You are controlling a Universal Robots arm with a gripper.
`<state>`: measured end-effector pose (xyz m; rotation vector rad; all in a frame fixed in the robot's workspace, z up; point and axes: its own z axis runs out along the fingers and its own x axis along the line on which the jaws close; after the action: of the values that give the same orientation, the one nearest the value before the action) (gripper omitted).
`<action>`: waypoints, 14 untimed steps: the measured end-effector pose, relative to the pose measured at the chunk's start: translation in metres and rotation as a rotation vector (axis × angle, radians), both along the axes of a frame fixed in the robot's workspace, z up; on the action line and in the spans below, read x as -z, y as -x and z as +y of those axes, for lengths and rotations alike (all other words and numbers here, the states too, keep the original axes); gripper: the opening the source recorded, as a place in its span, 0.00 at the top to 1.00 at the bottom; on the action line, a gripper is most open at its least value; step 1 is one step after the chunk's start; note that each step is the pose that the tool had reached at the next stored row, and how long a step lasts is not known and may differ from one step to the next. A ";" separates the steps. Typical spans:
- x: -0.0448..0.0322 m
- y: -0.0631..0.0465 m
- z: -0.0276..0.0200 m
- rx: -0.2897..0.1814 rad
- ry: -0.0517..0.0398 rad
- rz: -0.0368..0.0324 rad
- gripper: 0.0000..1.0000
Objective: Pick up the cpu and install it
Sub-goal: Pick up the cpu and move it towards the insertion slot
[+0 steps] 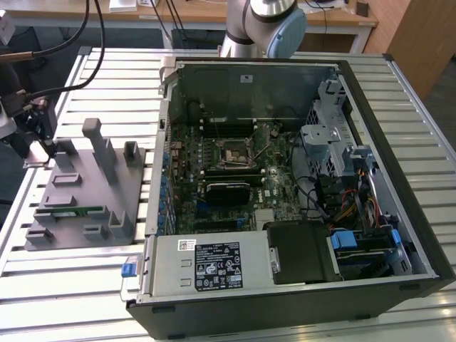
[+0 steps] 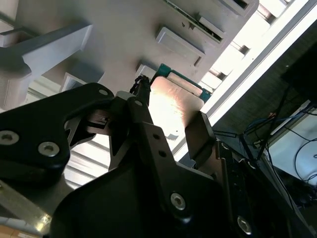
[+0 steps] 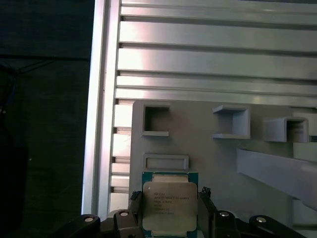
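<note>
A: Where is the small, flat, square cpu (image 3: pixel 168 208) with the silvery metal top?
B: At the edge of the grey plastic tray (image 3: pixel 223 158) on the ribbed silver desk (image 3: pixel 208 59). The black fingers (image 3: pixel 206 198) squeeze it from both sides.

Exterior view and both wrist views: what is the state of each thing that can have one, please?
gripper: shut on the cpu's two edges.
cpu: gripped, at the gray tray, not installed.
computer case: open, lying on its side.
cpu socket: looks empty.
memory stick: lying in a tray slot.
</note>
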<state>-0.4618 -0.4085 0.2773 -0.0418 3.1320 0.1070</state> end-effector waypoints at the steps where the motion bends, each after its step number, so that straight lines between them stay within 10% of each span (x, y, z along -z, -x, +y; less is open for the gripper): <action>1: -0.0009 0.000 0.0000 0.000 0.0000 -0.0001 0.47; 14: -0.0199 0.000 0.0004 0.000 0.0000 0.0001 0.47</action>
<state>-0.4617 -0.4080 0.2971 -0.0418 3.1321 0.1070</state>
